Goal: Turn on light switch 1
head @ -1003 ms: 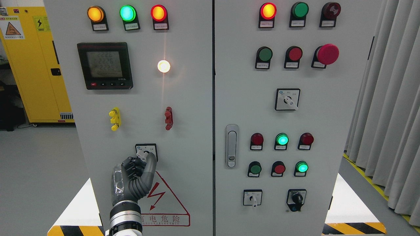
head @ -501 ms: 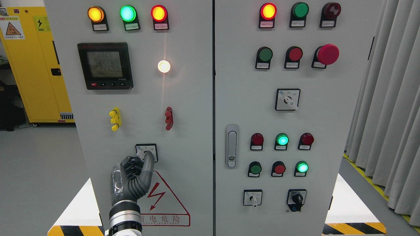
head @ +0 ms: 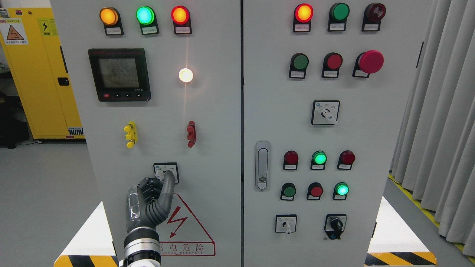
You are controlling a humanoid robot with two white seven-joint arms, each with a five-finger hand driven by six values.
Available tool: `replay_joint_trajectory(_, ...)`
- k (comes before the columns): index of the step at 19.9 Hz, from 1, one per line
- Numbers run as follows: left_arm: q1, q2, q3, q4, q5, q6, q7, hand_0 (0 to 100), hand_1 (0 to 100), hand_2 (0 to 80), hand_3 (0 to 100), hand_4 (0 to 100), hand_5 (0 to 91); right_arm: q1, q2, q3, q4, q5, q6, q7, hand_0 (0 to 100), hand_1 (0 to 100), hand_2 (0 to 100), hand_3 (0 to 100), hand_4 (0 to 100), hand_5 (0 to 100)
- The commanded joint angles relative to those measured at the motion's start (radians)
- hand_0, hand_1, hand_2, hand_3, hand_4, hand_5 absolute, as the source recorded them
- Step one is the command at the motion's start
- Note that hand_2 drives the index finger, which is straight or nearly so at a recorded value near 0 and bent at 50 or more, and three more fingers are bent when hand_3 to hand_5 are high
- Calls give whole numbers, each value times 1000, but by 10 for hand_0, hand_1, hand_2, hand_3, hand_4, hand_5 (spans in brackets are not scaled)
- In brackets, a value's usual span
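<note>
Left hand (head: pixel 150 202), fingers curled with one extended onto the rotary switch (head: pixel 166 172) at twelve o'clock; pulling the hand back from it likely comes next.

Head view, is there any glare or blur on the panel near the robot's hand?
Head view: the white lamp flares, throwing a thin vertical streak down the cabinet door; the left hand at the rotary switch looks sharp, no blur.
</note>
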Motion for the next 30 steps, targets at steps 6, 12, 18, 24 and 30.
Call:
replay_joint_trajectory(6,9,2,0,-2,7,-2,23,68,382,652,906,875,831,0,0,0,0,0,-1,1,0,500,40,0,0,0)
replay_joint_trajectory(12,81,6,0,-10,13,-126,24,27,357,666,914,878,826,0,0,0,0,0,-1,1,0,500,40,0,0,0)
replay_joint_trajectory(18,203,18,6,-20,14,-257,23,8,331,683,945,889,826,0,0,0,0,0,-1,1,0,500,40,0,0,0)
replay_joint_trajectory(24,510,60,42,3,60,-593,-2,5,326,617,931,915,796,0,0,0,0,0,-1,-1,0,500,40,0,0,0)
replay_joint_trajectory(30,704,113,137,224,183,-791,-109,32,249,387,669,731,572,0,0,0,0,0,-1,1,0,500,40,0,0,0)
